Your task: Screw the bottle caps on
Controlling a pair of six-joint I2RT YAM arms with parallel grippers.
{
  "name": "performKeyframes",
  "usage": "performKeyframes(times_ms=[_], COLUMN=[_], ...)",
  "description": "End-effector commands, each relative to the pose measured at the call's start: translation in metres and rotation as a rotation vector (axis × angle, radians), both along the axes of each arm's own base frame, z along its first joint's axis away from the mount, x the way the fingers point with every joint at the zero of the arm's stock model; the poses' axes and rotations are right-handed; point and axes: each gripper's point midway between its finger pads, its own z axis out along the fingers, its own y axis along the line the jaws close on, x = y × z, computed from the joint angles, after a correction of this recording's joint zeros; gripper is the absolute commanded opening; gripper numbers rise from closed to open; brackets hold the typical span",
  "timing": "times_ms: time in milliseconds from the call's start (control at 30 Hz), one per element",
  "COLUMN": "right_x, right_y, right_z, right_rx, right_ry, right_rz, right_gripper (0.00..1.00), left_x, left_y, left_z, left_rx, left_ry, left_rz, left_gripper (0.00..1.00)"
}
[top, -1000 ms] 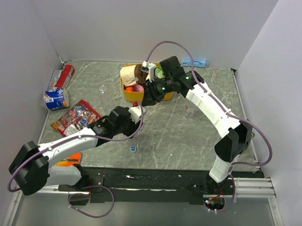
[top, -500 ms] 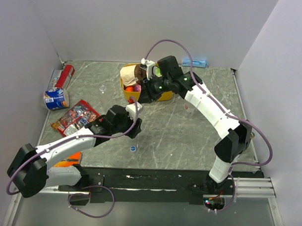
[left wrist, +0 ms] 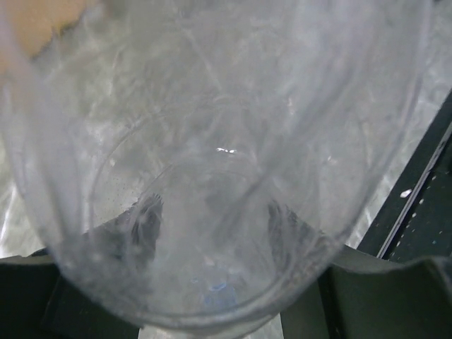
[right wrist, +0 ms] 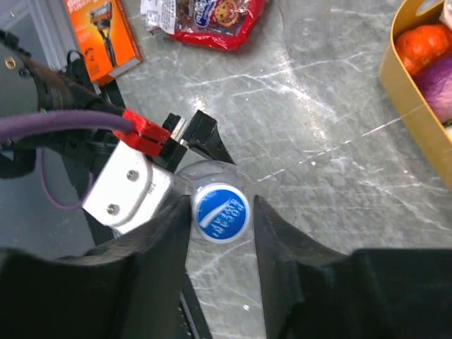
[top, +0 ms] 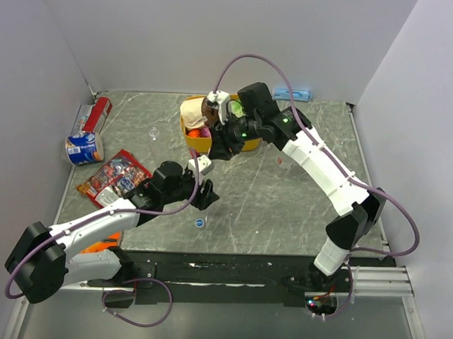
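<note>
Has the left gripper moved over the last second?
Yes. The left gripper, holding the clear bottle, has shifted slightly right, away from the snack packet, while the right gripper pinches the blue bottle cap.

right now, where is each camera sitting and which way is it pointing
Top external: above and behind the arm bases, looking down on the grey marbled table; both whole arms show, left gripper beside right gripper.
Left wrist: on the left arm, facing a small clear plastic bottle filling the view; its dark fingers at the bottom.
Right wrist: on the right arm, looking down at a round blue bottle cap between its fingers.
Shared: top and right wrist both show the yellow tub.
</note>
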Motion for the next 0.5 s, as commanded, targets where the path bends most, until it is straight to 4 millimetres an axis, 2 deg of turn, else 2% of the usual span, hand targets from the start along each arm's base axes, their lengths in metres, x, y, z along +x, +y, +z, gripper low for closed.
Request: performKeyframes(times_ms=[0,33,67,233,333,400,433,467], right_x=[-0.014,-0.015,-0.017,-0.030,-0.039,-0.051,-0.055,-0.063], right_y=[-0.010,-0.011,-0.013,-0.021,-0.037,-0.056,-0.064,-0.073], right_z=[0.025,0.023,0.025,0.033,0.034,0.036,0.027,0.035], right_rx=[0.007,-0.001,0.005,0.010,-0.032,-0.034,-0.044,-0.034], right_ry=[-0.074,-0.075,-0.083,-0.080,-0.095,-0.129,-0.126,-0.208], right_rz=[0.038,0.036,0.038,0.070,0.116,0.180,0.204,0.260], right_gripper=[0.59,0.62,0.71,0.97,1.00,1.00,1.00,1.00], left_x=[0.001,0.001,-0.001,-0.001,-0.003,-0.006,-0.007,-0.008], left_y=[-0.020,-0.020,-0.021,-0.023,-0.020,-0.016,-0.013,-0.007], left_z=[0.047,0.048,0.046,0.041,0.040,0.038,0.038,0.032], left_rx=[-0.154,-0.159,-0.161,-0.156,-0.133,-0.103,-0.094,-0.075], left_ry=[-0.148,-0.155,-0.155,-0.162,-0.180,-0.223,-0.240,-0.235], left_rz=[-0.079,-0.084,-0.095,-0.111,-0.129,-0.195,-0.217,-0.239], left_gripper=[0.01,0.01,0.01,0.01,0.01,0.01,0.01,0.01])
